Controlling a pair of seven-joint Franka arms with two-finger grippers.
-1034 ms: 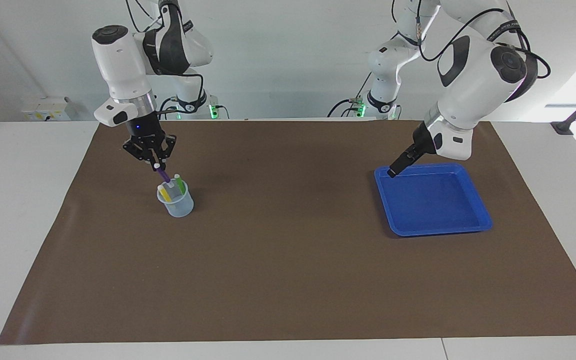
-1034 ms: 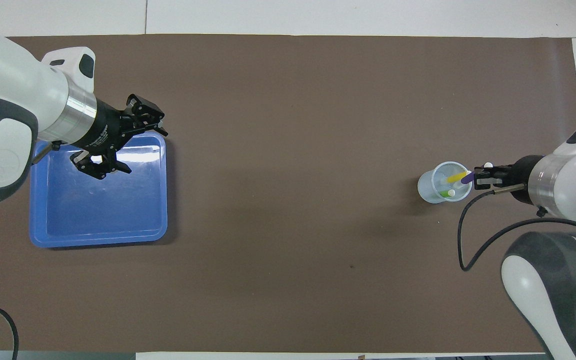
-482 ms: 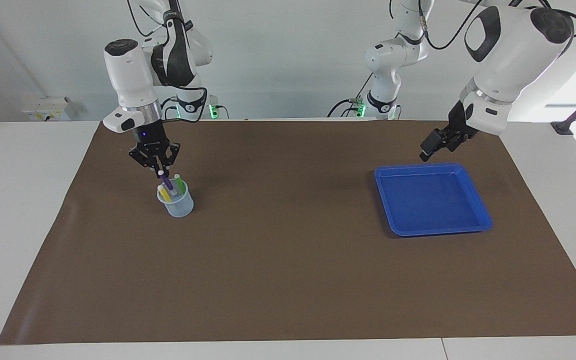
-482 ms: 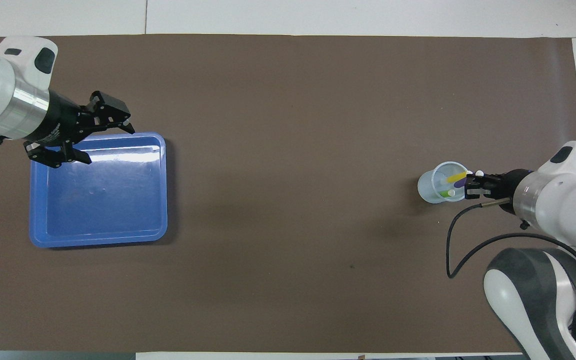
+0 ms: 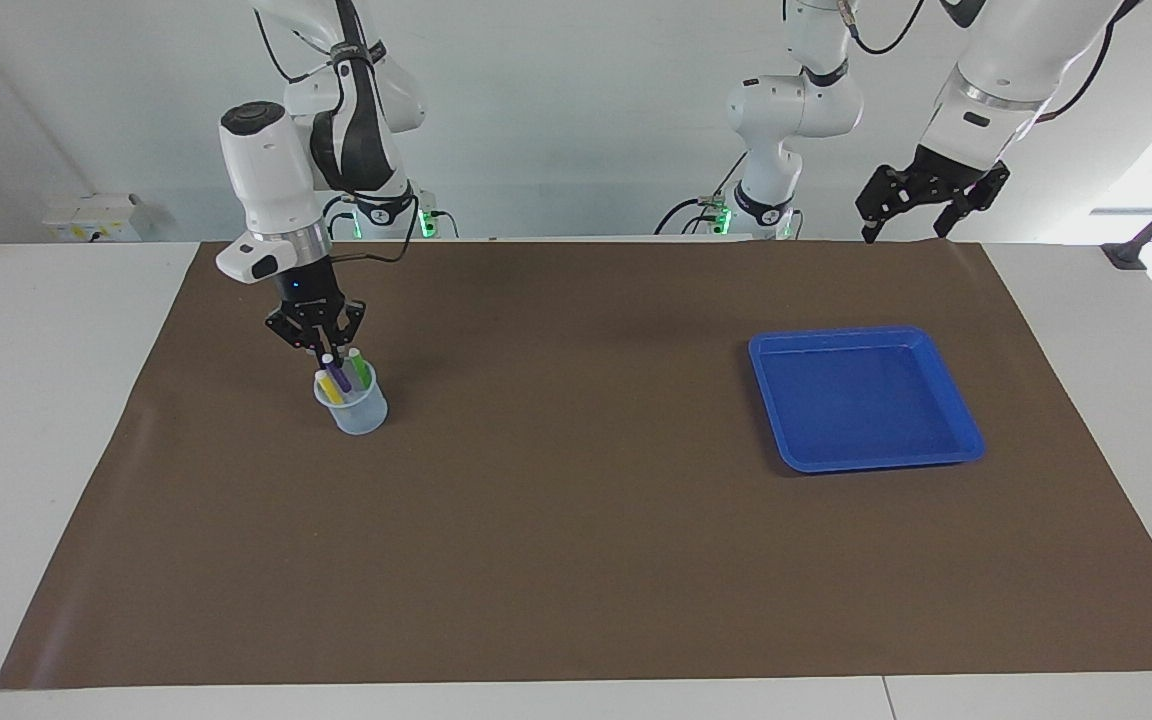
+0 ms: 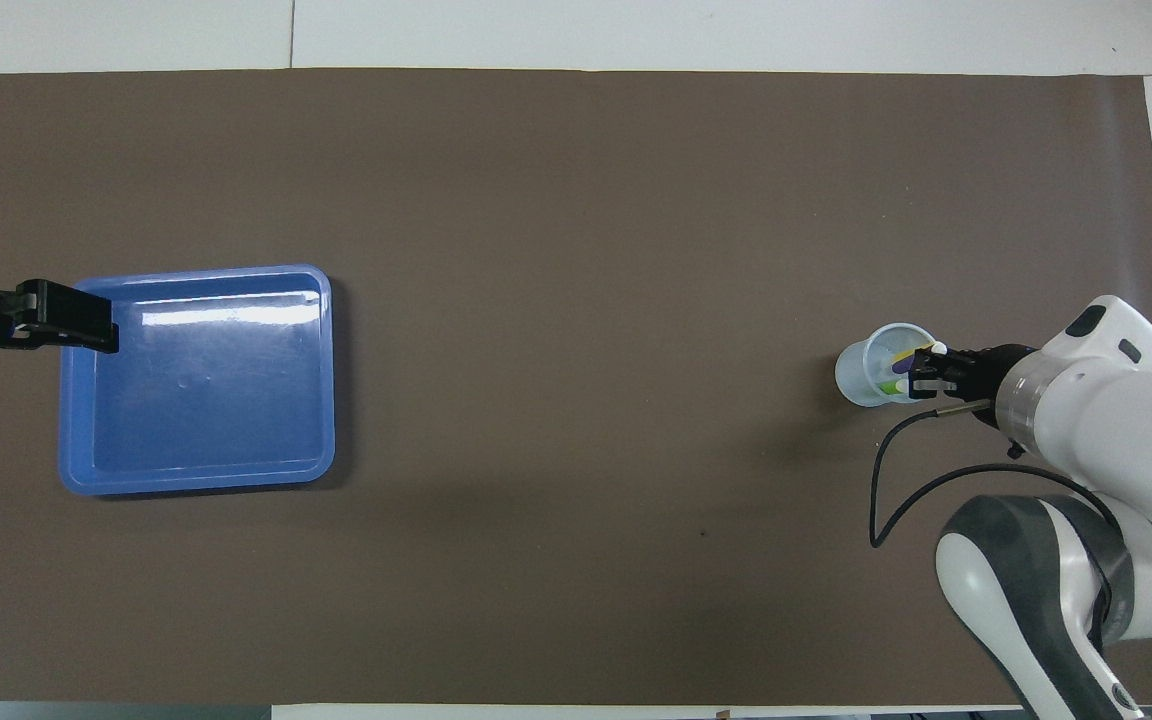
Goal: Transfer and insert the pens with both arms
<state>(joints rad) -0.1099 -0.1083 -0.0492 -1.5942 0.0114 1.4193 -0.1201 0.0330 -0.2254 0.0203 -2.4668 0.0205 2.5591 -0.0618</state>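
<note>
- Facing view: my right gripper [image 5: 325, 355] pinches the purple pen's [image 5: 337, 376] whitish top; that pen stands in the clear cup [image 5: 352, 404] with the yellow pen [image 5: 332, 389] and green pen [image 5: 360, 369]. My left gripper [image 5: 926, 205] hangs spread, high up.
- Overhead view: my left gripper [image 6: 56, 318] covers the blue tray's [image 6: 198, 472] edge; my right gripper [image 6: 921, 372] is over the cup [image 6: 861, 375].

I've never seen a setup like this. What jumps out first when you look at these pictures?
Probably the clear cup toward the right arm's end of the table, holding a yellow pen, a green pen and a purple pen; the right gripper is shut on the purple pen's top. Next, the bright blue tray, with nothing in it, at the left arm's end, while the left gripper hangs open, high up over the brown mat.
</note>
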